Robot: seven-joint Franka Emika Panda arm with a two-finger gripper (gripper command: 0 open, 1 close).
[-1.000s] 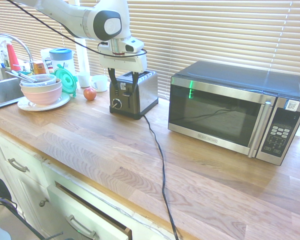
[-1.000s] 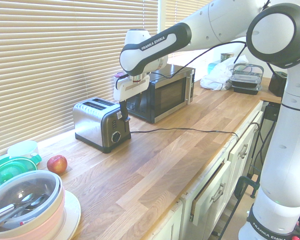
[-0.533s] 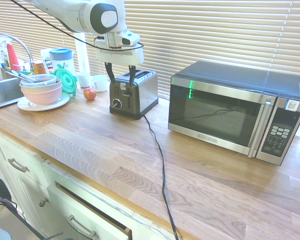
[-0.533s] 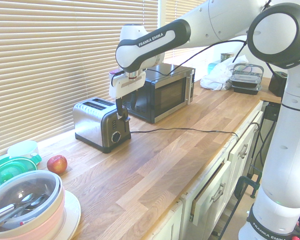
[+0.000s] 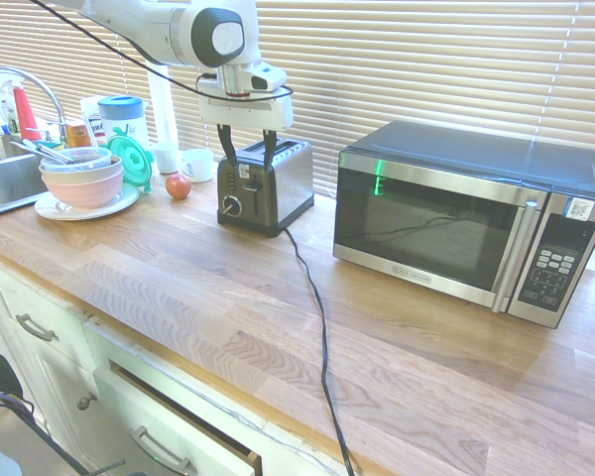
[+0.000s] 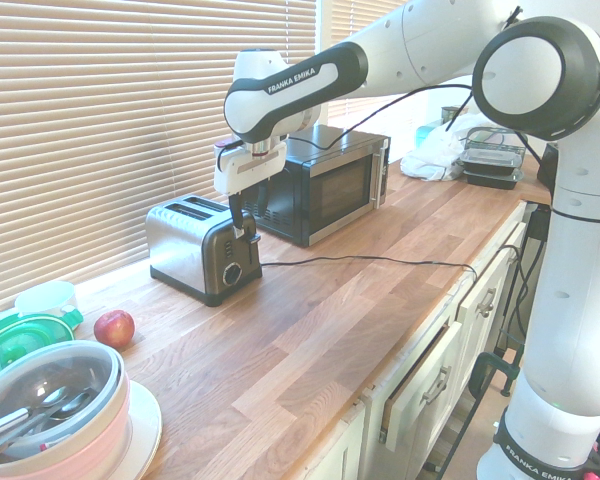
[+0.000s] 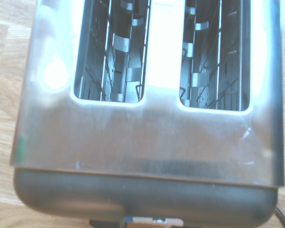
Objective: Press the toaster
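The end effector (image 5: 247,157) — fingers spread, gripping nothing — is lifting off the toaster (image 5: 266,185) below, but the lever is still up, so the press is yet to be done.

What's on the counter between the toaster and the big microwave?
Only bare wood counter lies between the toaster and the microwave, seen in the first exterior view. The toaster's black cord runs forward instead.

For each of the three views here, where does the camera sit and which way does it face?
First exterior view: in front of the counter, facing the blinds; toaster centre-left, microwave right; arm enters from upper left, gripper at the toaster's front.
Second exterior view: off the counter's sink end, looking along it; arm enters from the right.
Wrist view: straight down into the toaster's two empty slots; no arm visible.
Shared: all show the toaster; both exteriors the apple.
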